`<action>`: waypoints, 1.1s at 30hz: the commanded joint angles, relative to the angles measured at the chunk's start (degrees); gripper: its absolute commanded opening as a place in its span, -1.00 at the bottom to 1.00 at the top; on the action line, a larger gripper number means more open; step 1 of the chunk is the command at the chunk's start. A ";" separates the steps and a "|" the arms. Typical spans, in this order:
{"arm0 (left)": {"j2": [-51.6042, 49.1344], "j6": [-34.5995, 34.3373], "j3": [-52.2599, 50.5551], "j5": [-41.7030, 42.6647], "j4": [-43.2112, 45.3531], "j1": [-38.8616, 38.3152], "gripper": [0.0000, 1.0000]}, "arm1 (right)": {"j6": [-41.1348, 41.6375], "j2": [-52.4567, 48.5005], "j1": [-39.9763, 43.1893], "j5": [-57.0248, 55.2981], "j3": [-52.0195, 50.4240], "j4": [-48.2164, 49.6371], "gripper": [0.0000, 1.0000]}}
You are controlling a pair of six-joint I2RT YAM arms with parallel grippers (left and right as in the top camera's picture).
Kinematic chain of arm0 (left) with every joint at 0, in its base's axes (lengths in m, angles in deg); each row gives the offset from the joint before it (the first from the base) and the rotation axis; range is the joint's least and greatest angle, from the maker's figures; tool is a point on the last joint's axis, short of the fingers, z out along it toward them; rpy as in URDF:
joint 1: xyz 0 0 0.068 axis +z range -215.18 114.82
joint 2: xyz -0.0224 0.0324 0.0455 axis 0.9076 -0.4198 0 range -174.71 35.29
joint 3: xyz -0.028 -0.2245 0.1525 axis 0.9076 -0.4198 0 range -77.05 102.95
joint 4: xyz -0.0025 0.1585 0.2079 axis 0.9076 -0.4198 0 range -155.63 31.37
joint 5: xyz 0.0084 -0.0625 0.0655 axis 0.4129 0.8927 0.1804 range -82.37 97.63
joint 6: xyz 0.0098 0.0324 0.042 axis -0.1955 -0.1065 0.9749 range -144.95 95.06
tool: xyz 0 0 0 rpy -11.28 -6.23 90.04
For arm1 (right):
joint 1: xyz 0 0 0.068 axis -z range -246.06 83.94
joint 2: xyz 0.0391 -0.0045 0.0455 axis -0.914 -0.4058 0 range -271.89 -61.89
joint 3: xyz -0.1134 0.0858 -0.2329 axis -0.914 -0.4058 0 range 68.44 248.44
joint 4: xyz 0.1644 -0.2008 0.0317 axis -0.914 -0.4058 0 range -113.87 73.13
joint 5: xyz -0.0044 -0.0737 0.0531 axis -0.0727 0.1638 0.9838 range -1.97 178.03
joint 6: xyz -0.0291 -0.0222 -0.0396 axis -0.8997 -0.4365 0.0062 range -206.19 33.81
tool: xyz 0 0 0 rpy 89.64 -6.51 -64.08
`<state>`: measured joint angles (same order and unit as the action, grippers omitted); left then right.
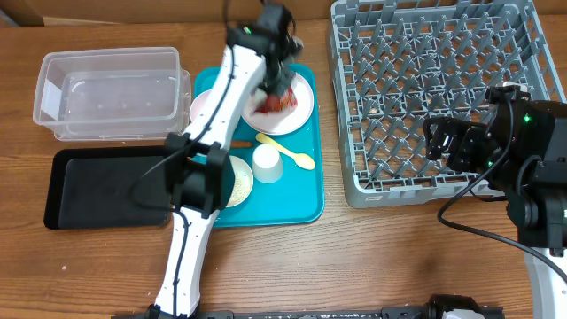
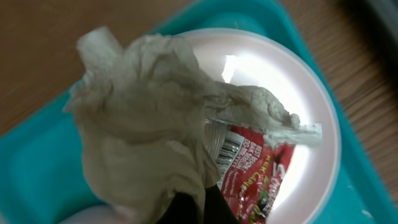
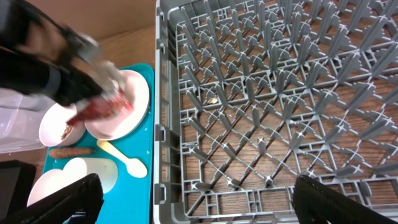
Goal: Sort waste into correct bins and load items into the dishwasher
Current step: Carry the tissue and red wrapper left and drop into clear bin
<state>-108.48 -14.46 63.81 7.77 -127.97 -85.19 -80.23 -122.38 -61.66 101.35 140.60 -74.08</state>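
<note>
My left gripper is over the round plate on the teal tray and is shut on the crumpled white paper. The red-and-silver wrapper sits right under the paper above the plate; I cannot tell whether it is gripped too. The yellow spoon, white cup and a bowl with rice lie on the tray. Another bowl holds a brown lump, with the food stick beside it. My right gripper is open and empty over the grey dish rack's front edge.
The clear tub stands at the back left, with the black tray in front of it. The teal tray lies between them and the rack. My left arm crosses the tray's left side and hides part of it.
</note>
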 commanded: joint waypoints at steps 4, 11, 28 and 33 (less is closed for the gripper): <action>1.07 -8.61 26.43 -0.63 -14.73 5.68 -0.92 | 0.02 0.24 0.13 0.50 1.40 0.04 1.00; 1.07 -12.41 37.07 -1.25 -27.47 17.22 -0.92 | 0.02 0.24 0.13 0.50 1.40 0.09 1.00; 0.98 -15.19 17.03 -1.20 -21.00 37.90 -0.92 | 0.24 -0.09 0.11 0.94 1.40 0.07 1.00; 1.01 -15.21 10.86 -0.83 -17.86 37.88 1.00 | 0.22 -0.15 0.13 0.94 1.40 0.11 1.00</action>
<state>-107.89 -29.31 76.05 6.50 -146.00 -46.83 -80.21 -122.40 -61.66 101.77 140.60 -74.10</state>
